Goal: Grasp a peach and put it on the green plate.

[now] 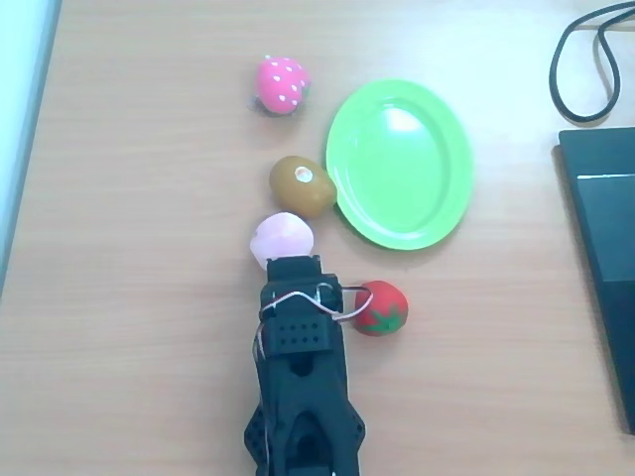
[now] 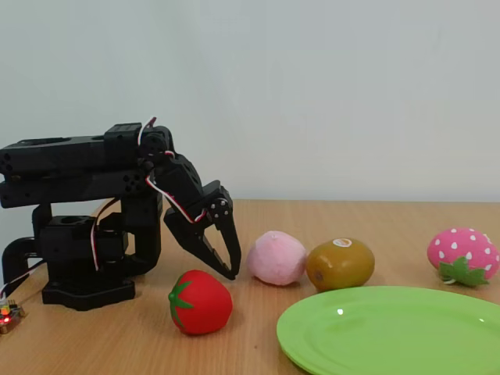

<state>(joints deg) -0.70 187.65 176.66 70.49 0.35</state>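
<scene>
**Peach: approach step, not yet grasped**

Peach [image 1: 282, 238]: centre of overhead view, on surface, just above claw [image 2: 224, 262]. Claw: fingers shut, empty, tips beside the fruit. Green plate [image 1: 437, 213]: right of centre, bare. Next, by judgement: open, advance, close on peach, lift.

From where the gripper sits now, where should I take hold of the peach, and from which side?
Grip the peach across its round middle, coming from the arm's side, where the gripper already sits just short of it. In the overhead view the brown fruit sits close on the far side, so the fingers should probably close on the free left and right flanks.
</scene>
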